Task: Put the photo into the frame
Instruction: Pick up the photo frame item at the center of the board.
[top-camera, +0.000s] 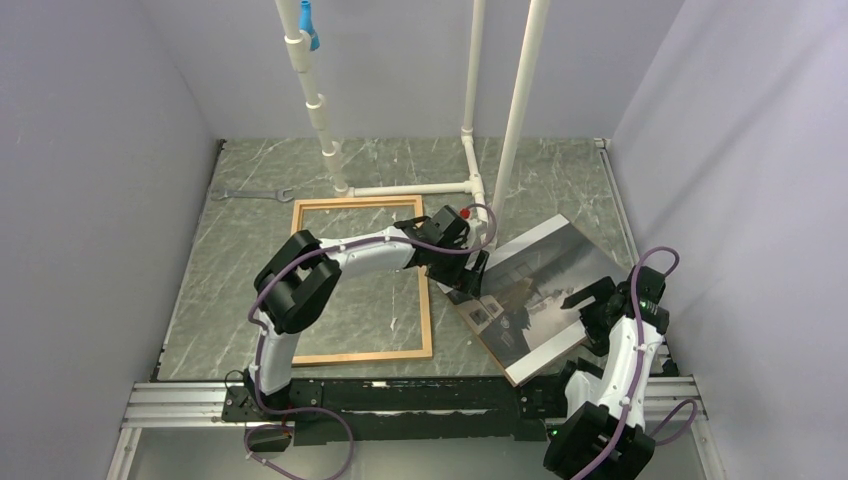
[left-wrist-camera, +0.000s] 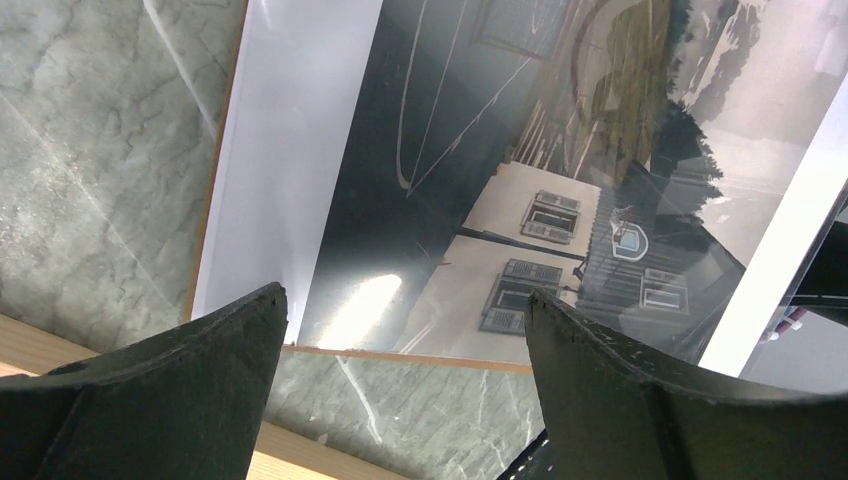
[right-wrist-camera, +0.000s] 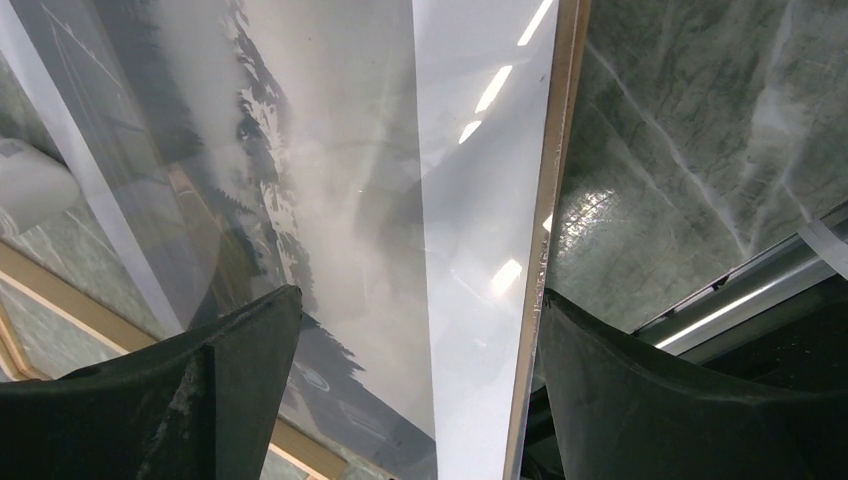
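Photo (top-camera: 540, 285) looks thin, glossy, slippery, so grip an edge; left pincer (left-wrist-camera: 405, 305) and right pincer (right-wrist-camera: 420, 300) gape wide, both empty.

White-black arms (top-camera: 370, 252), purple cables (top-camera: 251, 310), black pincer fingers (left-wrist-camera: 150, 400)

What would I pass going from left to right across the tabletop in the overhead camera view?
wrench → frame → left gripper → photo → right gripper
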